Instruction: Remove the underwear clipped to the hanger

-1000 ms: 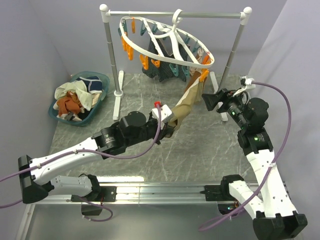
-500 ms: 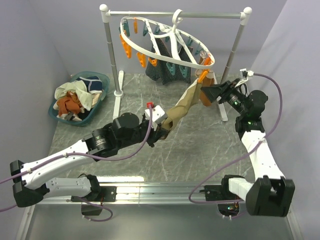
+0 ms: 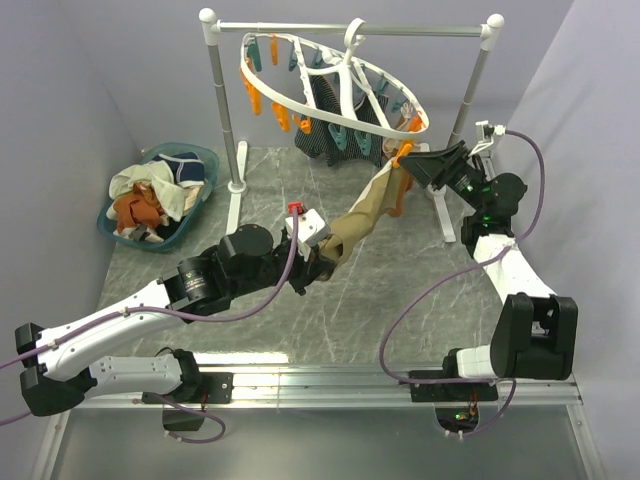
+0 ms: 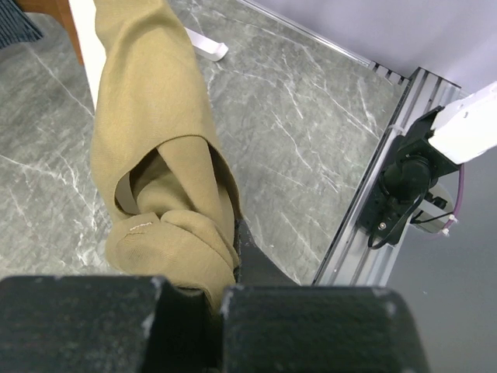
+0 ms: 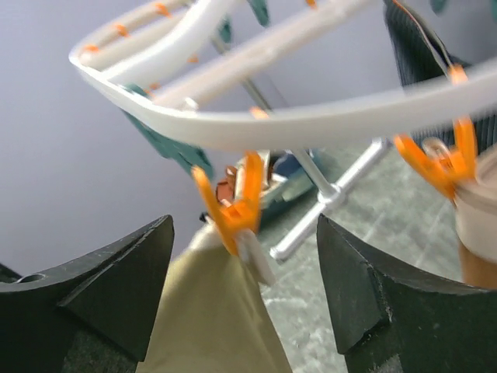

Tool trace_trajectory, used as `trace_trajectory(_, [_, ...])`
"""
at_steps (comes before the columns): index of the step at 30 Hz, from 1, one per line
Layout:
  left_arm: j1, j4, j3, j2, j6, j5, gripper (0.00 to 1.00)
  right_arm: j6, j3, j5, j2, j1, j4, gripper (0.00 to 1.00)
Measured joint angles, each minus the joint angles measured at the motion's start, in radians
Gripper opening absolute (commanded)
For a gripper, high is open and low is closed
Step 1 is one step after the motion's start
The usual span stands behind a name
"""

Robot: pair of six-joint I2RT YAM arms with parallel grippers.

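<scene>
Two grippers share this step: the left gripper (image 4: pixel 221 280) is clamped on the low end of the tan-brown cloth briefs (image 4: pixel 151 148), which stretch taut above the grey marbled counter (image 4: pixel 311 116). Farther back, the right gripper (image 5: pixel 245 241) is spread wide about the orange plastic clothespin (image 5: pixel 233 206) that pins the briefs to the large white oval plastic hanger (image 5: pixel 311 120). It should probably pinch the pin's tails squarely before the left pulls.

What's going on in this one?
The left gripper is shut on the lower end of the tan underwear, holding it stretched out from the hanger. The right gripper is open, its fingers on either side of the orange clothespin that pins the cloth's top to the rim. A dark striped pair hangs clipped farther back. More clothes lie in the basket.
</scene>
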Motion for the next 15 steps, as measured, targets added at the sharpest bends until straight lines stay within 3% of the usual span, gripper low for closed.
trace_trajectory(10, [0.000, -0.001, 0.000, 0.002, -0.011, 0.013, 0.00, 0.146, 0.094, -0.017, 0.093, 0.004, 0.168, 0.58])
trace_trajectory(15, [0.000, -0.001, 0.000, 0.002, -0.011, 0.013, 0.00, 0.150, 0.097, -0.029, 0.100, 0.007, 0.165, 0.61])
